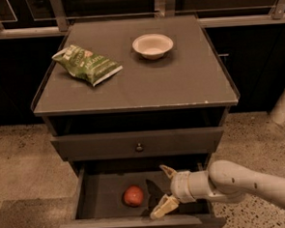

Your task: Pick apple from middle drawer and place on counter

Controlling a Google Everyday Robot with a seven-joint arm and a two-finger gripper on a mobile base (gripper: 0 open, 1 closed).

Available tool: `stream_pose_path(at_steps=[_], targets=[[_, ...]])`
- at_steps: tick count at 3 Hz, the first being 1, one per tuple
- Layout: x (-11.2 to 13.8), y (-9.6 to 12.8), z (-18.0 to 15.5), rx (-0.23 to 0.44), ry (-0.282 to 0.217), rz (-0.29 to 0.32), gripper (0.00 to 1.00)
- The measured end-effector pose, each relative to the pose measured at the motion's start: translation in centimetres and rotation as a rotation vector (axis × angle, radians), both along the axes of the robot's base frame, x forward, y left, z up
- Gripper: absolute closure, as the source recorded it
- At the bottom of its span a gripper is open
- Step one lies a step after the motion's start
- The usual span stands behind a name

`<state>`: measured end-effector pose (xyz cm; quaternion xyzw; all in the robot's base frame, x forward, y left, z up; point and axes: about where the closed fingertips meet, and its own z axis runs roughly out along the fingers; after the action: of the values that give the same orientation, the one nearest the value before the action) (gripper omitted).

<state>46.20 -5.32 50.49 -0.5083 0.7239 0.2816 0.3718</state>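
The apple (pixel 133 196), small and red-orange, lies on the floor of the open middle drawer (pixel 99 196), left of centre. My gripper (pixel 161 191) reaches in from the right, over the drawer's right half. It is open, with one finger (pixel 168 172) toward the back and the other (pixel 161 208) near the drawer front. It is just right of the apple and does not touch it. The counter (pixel 179 80) is the broad grey-brown top above the drawers.
A green chip bag (pixel 86 64) lies on the counter's left side and a white bowl (pixel 153 45) stands at the back centre. The closed upper drawer front (pixel 137 144) with its knob sits just above the open drawer. A speckled floor surrounds the cabinet.
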Motion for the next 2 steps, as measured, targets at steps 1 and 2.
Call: stream_pose_path(at_steps=[1,2], targets=[[2.64,2.75,-2.36,0.006,0.005,0.053,0.00],[2.55,3.09,-2.22,0.008,0.005,0.056,0.00]])
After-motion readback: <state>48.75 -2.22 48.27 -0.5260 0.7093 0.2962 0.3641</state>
